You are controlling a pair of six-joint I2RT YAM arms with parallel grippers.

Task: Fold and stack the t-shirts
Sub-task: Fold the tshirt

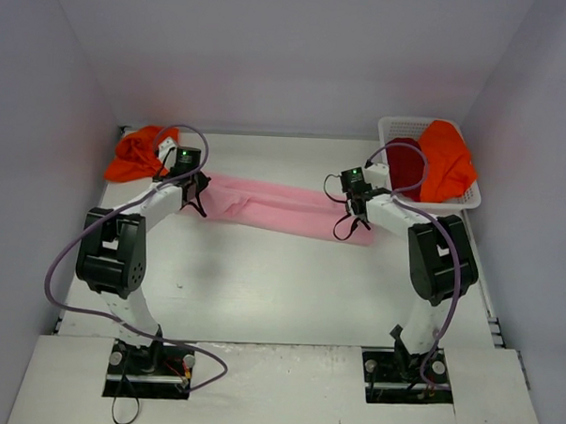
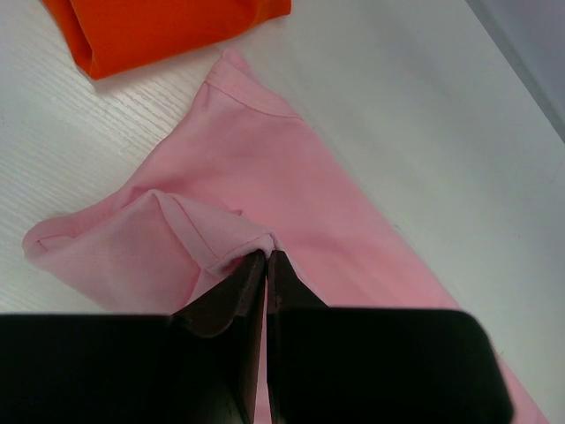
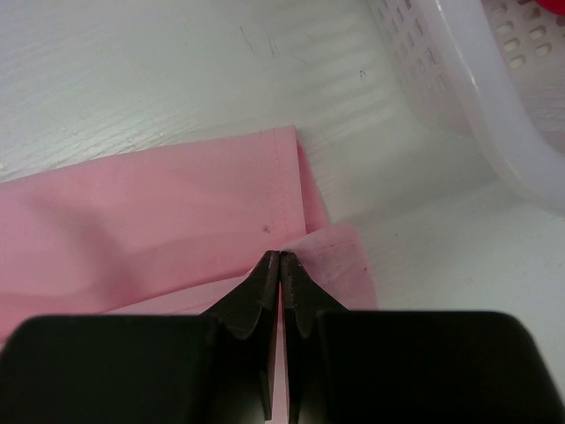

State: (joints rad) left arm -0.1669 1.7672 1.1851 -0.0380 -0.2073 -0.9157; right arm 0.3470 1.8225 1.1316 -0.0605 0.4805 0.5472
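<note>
The light pink t-shirt (image 1: 278, 207) lies folded into a long band across the table's middle. My left gripper (image 1: 197, 197) is shut on its left end, pinching a fold of pink cloth (image 2: 221, 238). My right gripper (image 1: 356, 215) is shut on its right end near the hem (image 3: 291, 190). One orange t-shirt (image 1: 135, 155) lies crumpled at the back left and also shows in the left wrist view (image 2: 159, 26). The other orange t-shirt (image 1: 445, 158) and the dark red t-shirt (image 1: 405, 163) lie in the white basket (image 1: 474, 194).
The basket stands at the back right, close to my right gripper; its latticed wall (image 3: 459, 79) shows in the right wrist view. Grey walls enclose the table on the left, back and right.
</note>
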